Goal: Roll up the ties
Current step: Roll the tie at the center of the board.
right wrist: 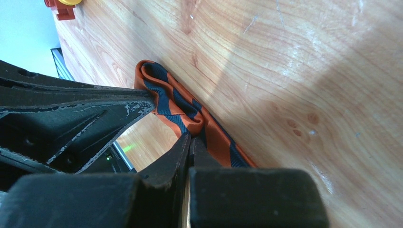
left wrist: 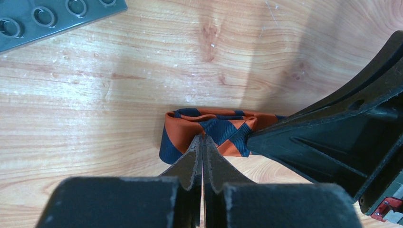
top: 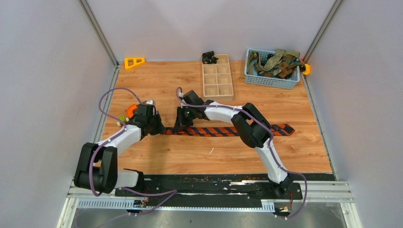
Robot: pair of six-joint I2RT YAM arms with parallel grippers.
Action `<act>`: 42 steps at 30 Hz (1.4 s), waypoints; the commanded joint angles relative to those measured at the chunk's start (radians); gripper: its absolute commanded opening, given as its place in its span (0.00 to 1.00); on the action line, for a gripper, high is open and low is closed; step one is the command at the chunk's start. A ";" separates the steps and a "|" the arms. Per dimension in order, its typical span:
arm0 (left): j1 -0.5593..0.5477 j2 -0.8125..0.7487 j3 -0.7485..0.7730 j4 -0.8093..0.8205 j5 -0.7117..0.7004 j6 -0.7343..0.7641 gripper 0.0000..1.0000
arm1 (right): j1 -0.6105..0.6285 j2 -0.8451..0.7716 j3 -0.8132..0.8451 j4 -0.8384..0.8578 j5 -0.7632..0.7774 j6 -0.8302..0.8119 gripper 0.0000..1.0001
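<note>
An orange and navy striped tie point(top: 223, 131) lies flat across the middle of the table, its left end folded over into a small loop. My left gripper point(top: 159, 128) is at that end, and its jaws are shut with the tips point(left wrist: 203, 138) pressed into the folded tie point(left wrist: 190, 124). My right gripper point(top: 183, 124) comes in from the other side, shut, its tips point(right wrist: 190, 136) pinching the fold of the tie point(right wrist: 164, 97). The two grippers almost touch. Olive-green and brown ties point(top: 278, 61) lie heaped in a blue basket point(top: 271, 80).
A wooden compartment tray point(top: 217, 80) stands at the back centre with a dark bundle point(top: 209, 57) at its far end. An orange triangle point(top: 134, 61) lies at the back left. An orange object point(top: 130, 112) sits beside the left arm. A grey studded plate point(left wrist: 47, 19) lies near the tie's end.
</note>
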 commanded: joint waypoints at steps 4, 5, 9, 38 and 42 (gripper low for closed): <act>-0.002 0.023 0.011 0.040 -0.009 0.027 0.00 | -0.001 -0.048 0.039 -0.035 0.043 -0.042 0.00; -0.002 0.024 0.007 0.047 -0.007 0.026 0.00 | -0.001 -0.049 0.039 -0.036 0.043 -0.044 0.00; -0.003 0.023 0.000 0.056 -0.001 0.021 0.00 | -0.003 -0.060 0.043 -0.048 0.054 -0.054 0.00; -0.002 0.030 -0.005 0.056 -0.035 0.024 0.06 | -0.016 -0.091 0.078 -0.155 0.139 -0.156 0.02; -0.002 0.039 -0.005 0.063 -0.036 0.020 0.04 | -0.015 -0.100 0.100 -0.192 0.142 -0.177 0.15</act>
